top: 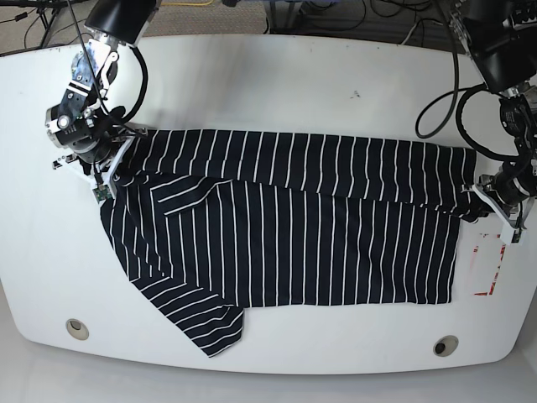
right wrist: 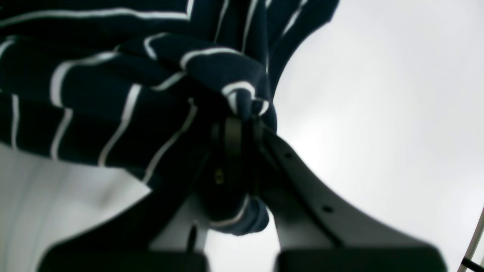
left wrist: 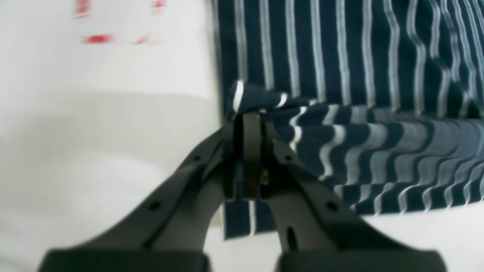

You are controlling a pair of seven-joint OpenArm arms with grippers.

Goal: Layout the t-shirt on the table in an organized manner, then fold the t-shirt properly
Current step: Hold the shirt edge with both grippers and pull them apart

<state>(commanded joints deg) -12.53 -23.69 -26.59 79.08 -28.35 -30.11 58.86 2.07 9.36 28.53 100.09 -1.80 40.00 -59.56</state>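
Both fingers (left wrist: 247, 124) pinching t-shirt (top: 285, 227) corners

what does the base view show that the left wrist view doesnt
Only the base view shows the whole t-shirt spread across the table, a sleeve hanging toward the front edge, both arms, the right claw and two grommet holes. Only the left wrist view shows, close up, the left claw shut on a bunched fold of fabric. Both show the striped shirt, the white tabletop and the red tape marks.
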